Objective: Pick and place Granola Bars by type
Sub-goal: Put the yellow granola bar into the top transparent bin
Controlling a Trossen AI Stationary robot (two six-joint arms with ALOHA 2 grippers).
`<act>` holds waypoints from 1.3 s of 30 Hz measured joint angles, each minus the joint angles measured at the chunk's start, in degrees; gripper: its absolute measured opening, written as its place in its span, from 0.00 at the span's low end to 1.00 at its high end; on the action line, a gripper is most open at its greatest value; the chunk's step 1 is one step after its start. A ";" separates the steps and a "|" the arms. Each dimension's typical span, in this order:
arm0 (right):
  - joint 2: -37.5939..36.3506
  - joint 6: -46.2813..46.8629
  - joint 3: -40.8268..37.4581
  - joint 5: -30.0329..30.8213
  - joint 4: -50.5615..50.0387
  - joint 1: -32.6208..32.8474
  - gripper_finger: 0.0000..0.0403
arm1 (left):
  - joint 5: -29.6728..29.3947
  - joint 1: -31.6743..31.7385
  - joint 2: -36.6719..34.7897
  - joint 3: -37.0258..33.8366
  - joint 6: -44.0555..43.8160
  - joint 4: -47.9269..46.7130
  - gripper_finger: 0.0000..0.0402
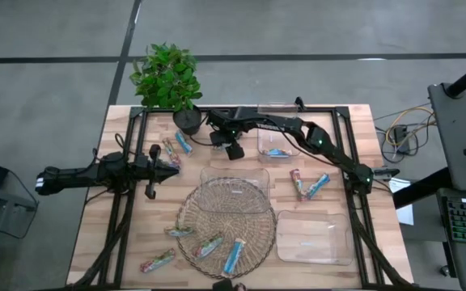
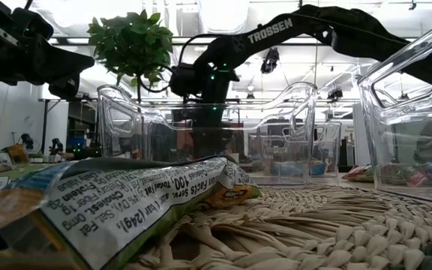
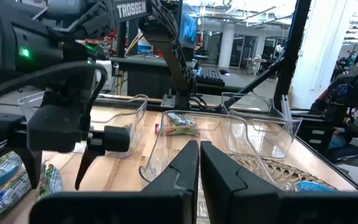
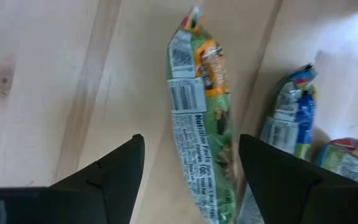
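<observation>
One shiny oblong bar (image 4: 205, 118) between open right gripper (image 4: 188, 171) fingers.

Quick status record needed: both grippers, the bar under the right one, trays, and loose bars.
right gripper: open, pointing down over a green-wrapped bar on the table near the plant
left gripper: shut, empty, hovering at the table's left side
target's neighbours: a blue-silver bar lies beside it
far tray: holds a blue bar
other trays: look empty
wicker mat: bars on its near edge
right of mat: two loose bars
</observation>
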 joint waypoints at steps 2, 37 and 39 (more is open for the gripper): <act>-0.04 -0.02 0.08 0.07 0.10 -0.01 0.62 | 0.00 -0.02 -0.01 0.00 0.00 0.00 0.00; -0.09 0.24 -0.52 6.25 -2.16 -0.05 0.44 | 0.00 -0.02 -0.01 0.00 -0.01 -0.01 0.00; -0.11 0.37 -1.29 8.03 -2.53 -0.22 0.44 | 0.00 -0.02 0.00 0.00 0.00 -0.02 0.00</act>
